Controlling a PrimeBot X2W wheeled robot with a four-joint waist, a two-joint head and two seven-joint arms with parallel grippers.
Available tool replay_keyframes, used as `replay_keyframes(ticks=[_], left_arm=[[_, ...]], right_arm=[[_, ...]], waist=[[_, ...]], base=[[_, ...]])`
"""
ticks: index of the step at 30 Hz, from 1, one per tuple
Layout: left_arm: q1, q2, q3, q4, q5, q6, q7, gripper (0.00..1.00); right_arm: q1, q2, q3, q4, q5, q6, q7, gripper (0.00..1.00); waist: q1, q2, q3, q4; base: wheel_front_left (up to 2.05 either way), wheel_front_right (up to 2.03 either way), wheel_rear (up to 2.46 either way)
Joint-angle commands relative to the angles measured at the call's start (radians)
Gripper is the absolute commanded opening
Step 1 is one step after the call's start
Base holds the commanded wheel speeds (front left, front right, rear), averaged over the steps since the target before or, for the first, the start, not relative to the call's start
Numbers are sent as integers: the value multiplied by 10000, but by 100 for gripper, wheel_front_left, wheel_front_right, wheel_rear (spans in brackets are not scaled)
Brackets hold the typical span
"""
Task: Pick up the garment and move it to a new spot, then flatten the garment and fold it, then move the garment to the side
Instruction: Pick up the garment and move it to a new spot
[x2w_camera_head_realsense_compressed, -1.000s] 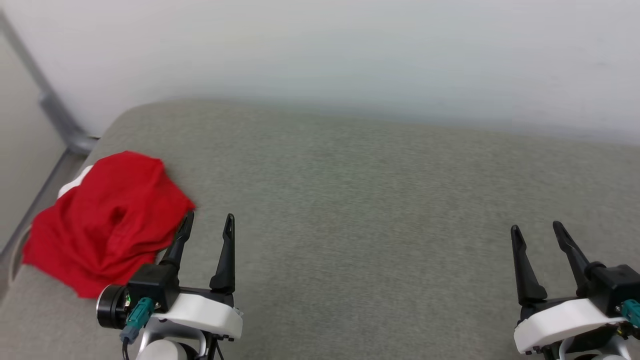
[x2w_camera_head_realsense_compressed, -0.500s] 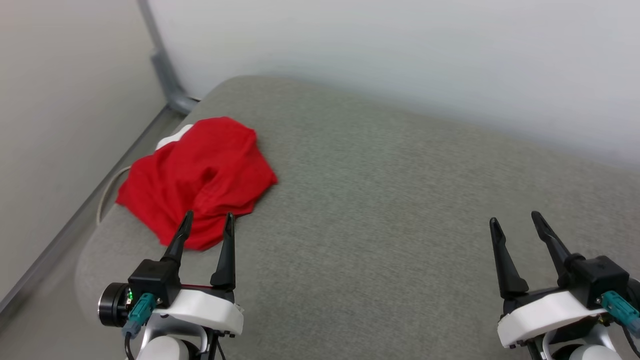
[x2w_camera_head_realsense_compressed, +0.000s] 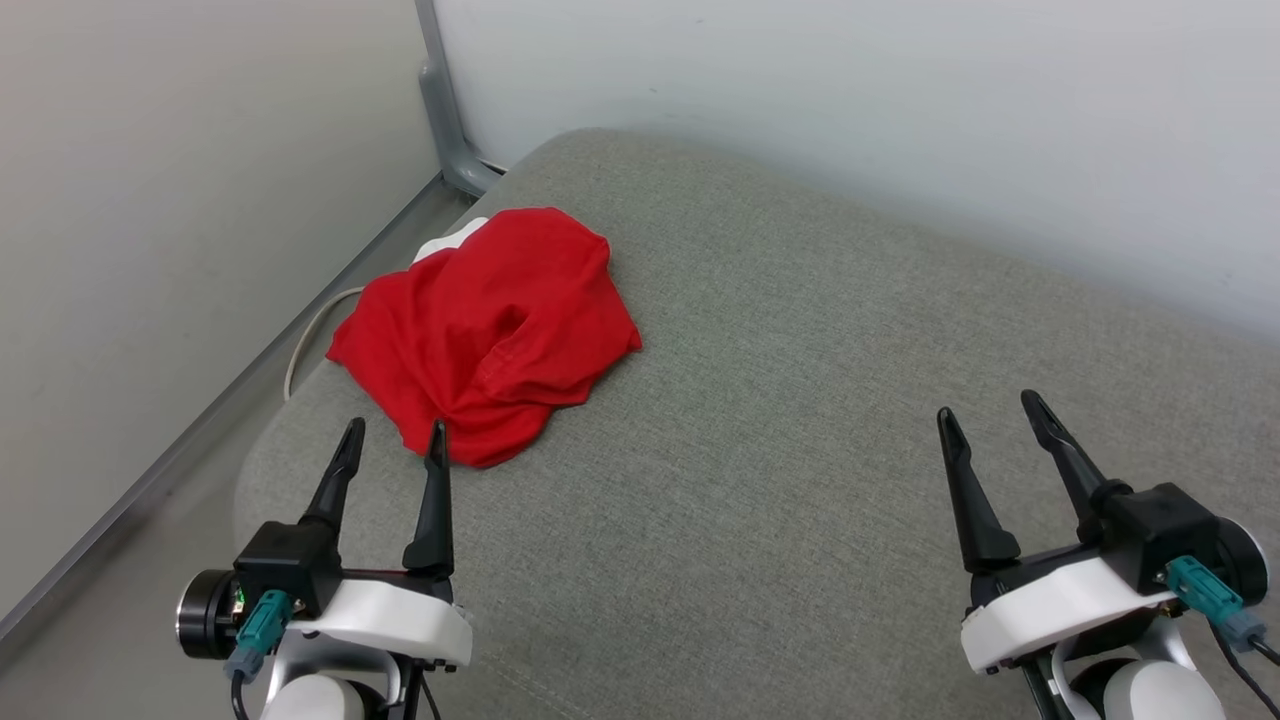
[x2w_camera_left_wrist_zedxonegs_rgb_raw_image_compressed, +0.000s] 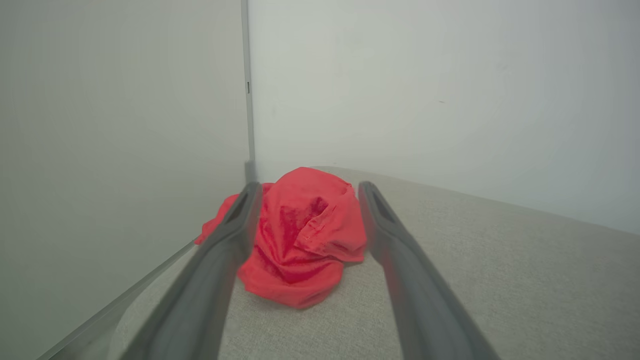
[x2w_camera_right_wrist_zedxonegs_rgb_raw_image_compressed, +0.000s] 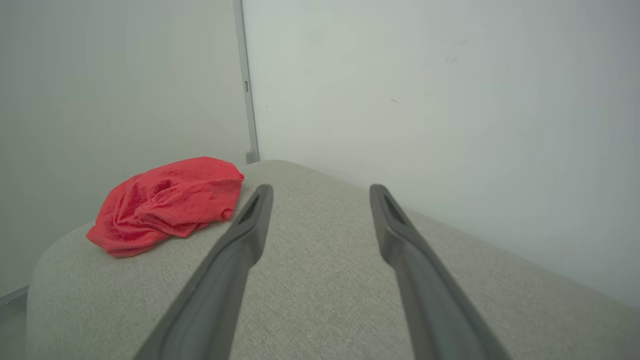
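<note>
The garment (x2w_camera_head_realsense_compressed: 495, 330) lies crumpled in a red heap near the left corner of a grey padded surface (x2w_camera_head_realsense_compressed: 800, 420), with a bit of white cloth at its far edge. My left gripper (x2w_camera_head_realsense_compressed: 393, 438) is open just short of the heap's near edge, nothing between its fingers. In the left wrist view the garment (x2w_camera_left_wrist_zedxonegs_rgb_raw_image_compressed: 300, 240) sits straight ahead between the left gripper's (x2w_camera_left_wrist_zedxonegs_rgb_raw_image_compressed: 305, 192) spread fingers. My right gripper (x2w_camera_head_realsense_compressed: 985, 412) hangs open over bare cushion far to the right. From the right wrist, the garment (x2w_camera_right_wrist_zedxonegs_rgb_raw_image_compressed: 167, 202) lies off to the left of the right gripper (x2w_camera_right_wrist_zedxonegs_rgb_raw_image_compressed: 320, 192).
Pale walls (x2w_camera_head_realsense_compressed: 850, 90) meet in a corner behind the cushion, with a grey metal post (x2w_camera_head_realsense_compressed: 445, 120) in it. A white cable (x2w_camera_head_realsense_compressed: 305, 335) hangs off the cushion's left edge beside the garment. The cushion's rounded left edge drops to a floor strip (x2w_camera_head_realsense_compressed: 150, 520).
The head camera has turned left, so the whole scene has shifted right in the picture. Both grippers stay open and the garment lies as before.
</note>
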Motion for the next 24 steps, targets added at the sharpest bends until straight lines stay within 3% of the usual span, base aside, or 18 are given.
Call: replay_keyframes(ticks=[1,15,24], left_arm=[[122,-15,20,-27,-43,34,-26,100],[-663,82,102,727,-129,-124,-28,100],[-3113,729,896,2363,-1181,-371,304,100]], right_arm=[[-100,5,15,15,-61,-13,-65,100],[-93,6,-149,-58,-121,-14,-32,100],[-913,-226,328,-544,-336,-14,403,100]], waist=[[0,-1,8,2],[0,-1,451,-75],[0,-1,2170,-1444]], base=[[0,0,0],[0,0,0],[0,0,0]])
